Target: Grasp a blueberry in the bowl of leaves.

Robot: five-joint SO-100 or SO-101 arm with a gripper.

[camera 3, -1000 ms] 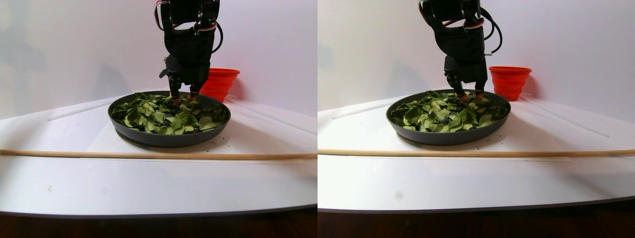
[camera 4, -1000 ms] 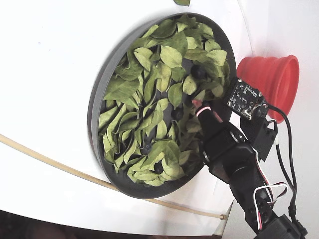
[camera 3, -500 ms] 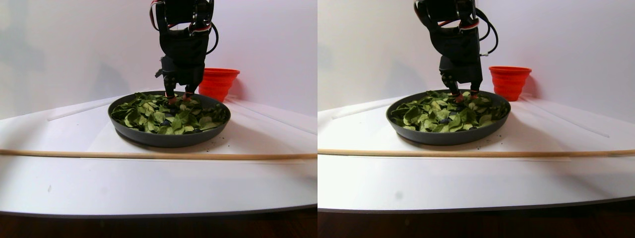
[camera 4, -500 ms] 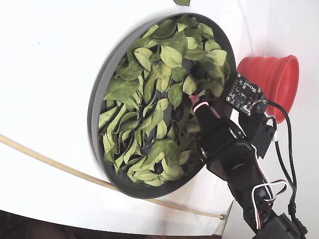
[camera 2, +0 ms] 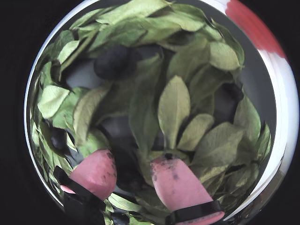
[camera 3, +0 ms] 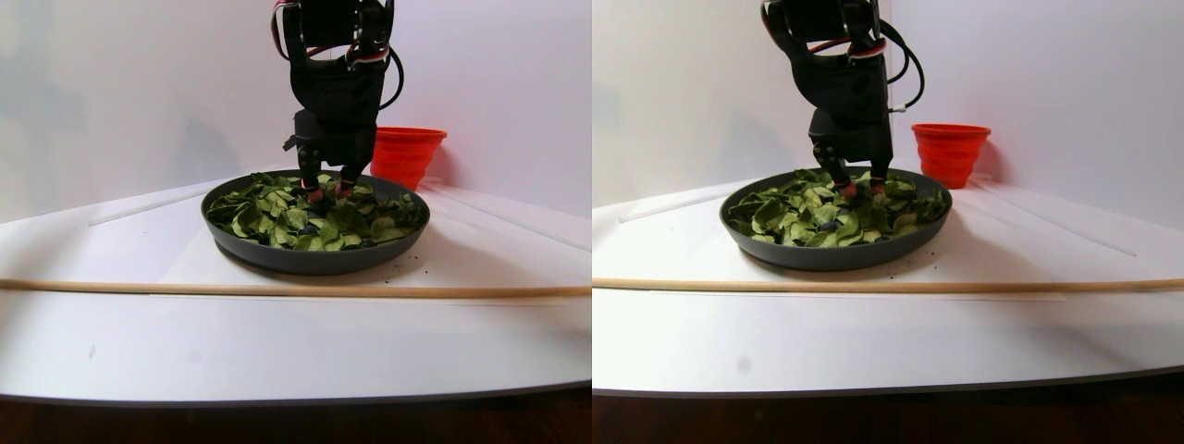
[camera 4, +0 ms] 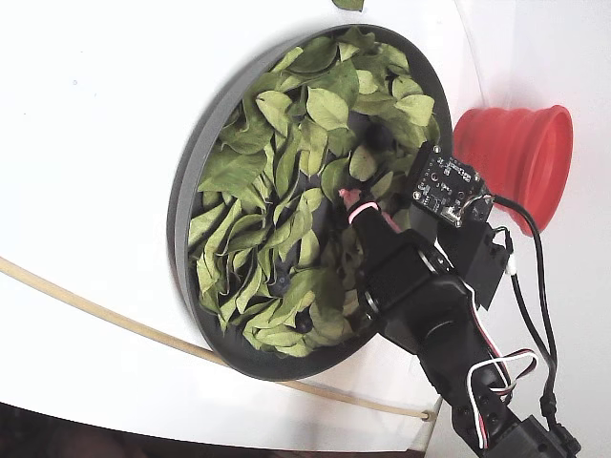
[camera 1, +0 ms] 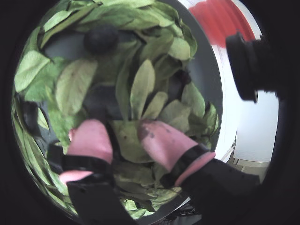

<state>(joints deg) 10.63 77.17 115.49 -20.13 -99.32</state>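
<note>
The dark-grey bowl (camera 4: 186, 191) is full of green leaves (camera 4: 286, 172). My gripper (camera 1: 124, 133) hangs low over the leaves, in the half of the bowl nearer the red cup in the fixed view. Its pink fingertips (camera 2: 96, 171) stand apart with only leaves and a dark gap showing between them, so it is open and empty. One blueberry (camera 1: 101, 38) lies among the leaves well ahead of the fingertips and also shows in another wrist view (camera 2: 112, 61). A second blueberry (camera 2: 58, 138) lies near the bowl's left edge. The gripper (camera 3: 328, 192) also shows in the stereo pair view.
A red ribbed cup (camera 4: 516, 157) stands just beyond the bowl, close to the arm. A thin wooden stick (camera 3: 277, 289) lies across the white table in front of the bowl. One loose leaf (camera 4: 348, 4) lies outside the bowl's rim.
</note>
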